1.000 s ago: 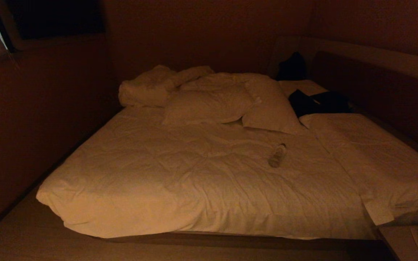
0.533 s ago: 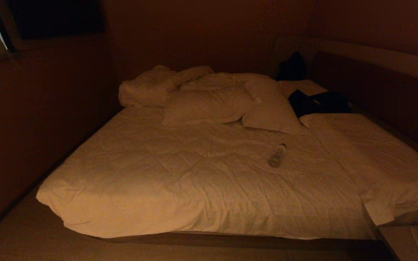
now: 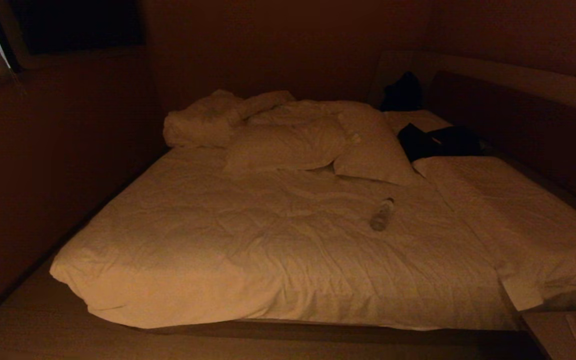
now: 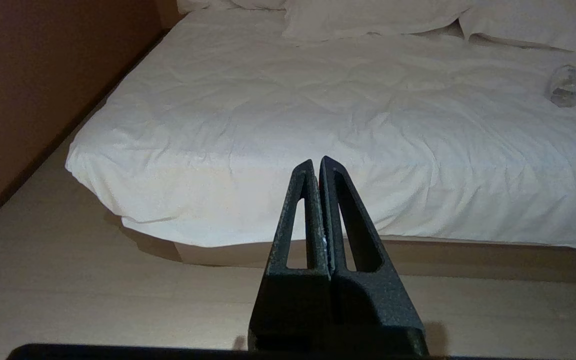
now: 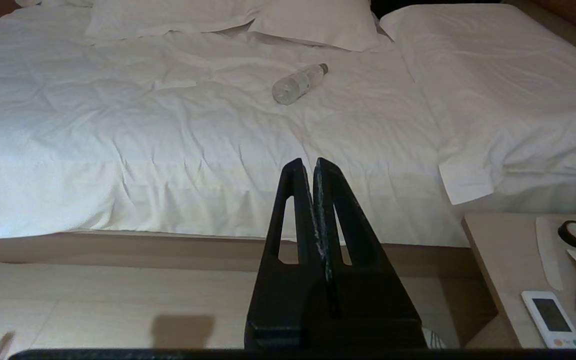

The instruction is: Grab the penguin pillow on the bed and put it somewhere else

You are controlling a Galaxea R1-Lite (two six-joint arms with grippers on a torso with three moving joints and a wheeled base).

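The bed (image 3: 288, 250) fills the head view, with plain white pillows (image 3: 288, 145) at 12 o'clock and a clear bottle (image 3: 382, 214) lying at about 2 o'clock from the duvet's centre. No penguin pillow can be identified, so its position cannot be determined. The left gripper (image 4: 316, 167) and right gripper (image 5: 308, 167) are both closed, empty and short of the bed: pickup and relocation remain.

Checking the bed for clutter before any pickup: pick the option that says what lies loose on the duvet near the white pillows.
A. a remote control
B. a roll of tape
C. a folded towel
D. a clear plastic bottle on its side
D: a clear plastic bottle lies on its side on the bed's duvet, just short of the white pillows.
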